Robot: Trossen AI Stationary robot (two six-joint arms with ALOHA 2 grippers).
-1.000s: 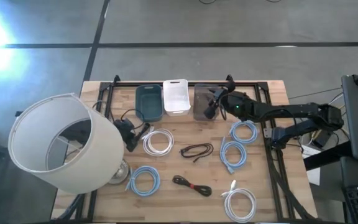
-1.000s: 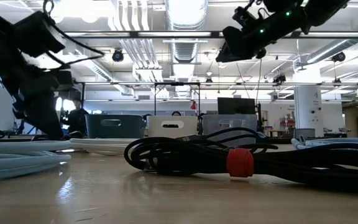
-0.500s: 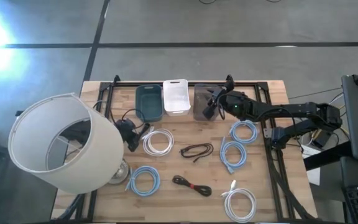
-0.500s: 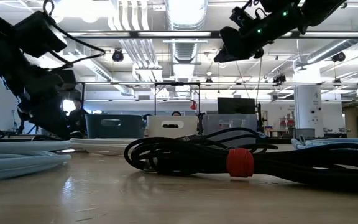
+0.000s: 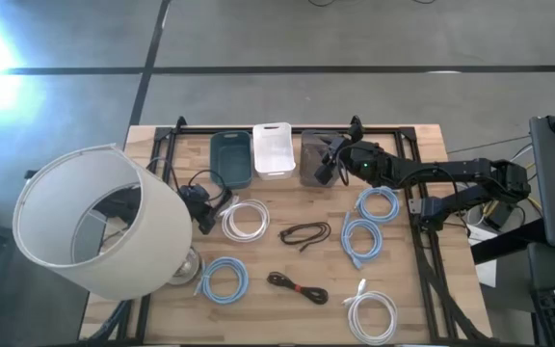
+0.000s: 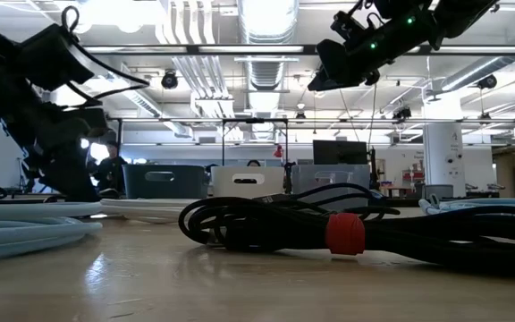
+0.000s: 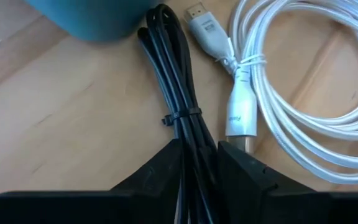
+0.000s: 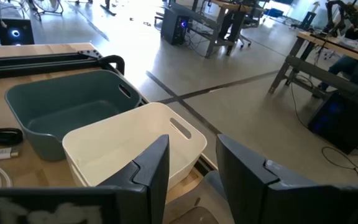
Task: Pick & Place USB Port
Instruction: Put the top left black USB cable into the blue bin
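Left end effector (image 7: 197, 163): low on the desk (image 5: 408, 318), its two fingers (image 7: 160, 168) still part open on either side of a bundled black cable (image 7: 178, 93) that runs out ahead of it.
Black cable: lies flat on the wood, bound midway by a thin tie, its looped end just short of the teal bin (image 7: 98, 15) ahead of the left end effector.
White cable (image 7: 291, 93): coiled just beside the black cable, its plugs (image 7: 238, 115) almost touching the left end effector's finger.
Right end effector (image 8: 188, 165): raised over the grey bin (image 5: 313, 159), fingers (image 8: 151, 165) parted with nothing between them.
White bin (image 8: 135, 149): directly ahead of the right end effector, with the teal bin next beyond it.
Bins: three in a row along the desk's far edge, teal, white, grey.
Other cables: pale blue coils (image 5: 377, 204) lie near the right arm, another (image 5: 224, 280) well off from both end effectors; a black cable with a red tie (image 6: 347, 234) fills the low view.
Lamp shade (image 5: 94, 231): large and white, over the left arm, hiding most of it in the high view.
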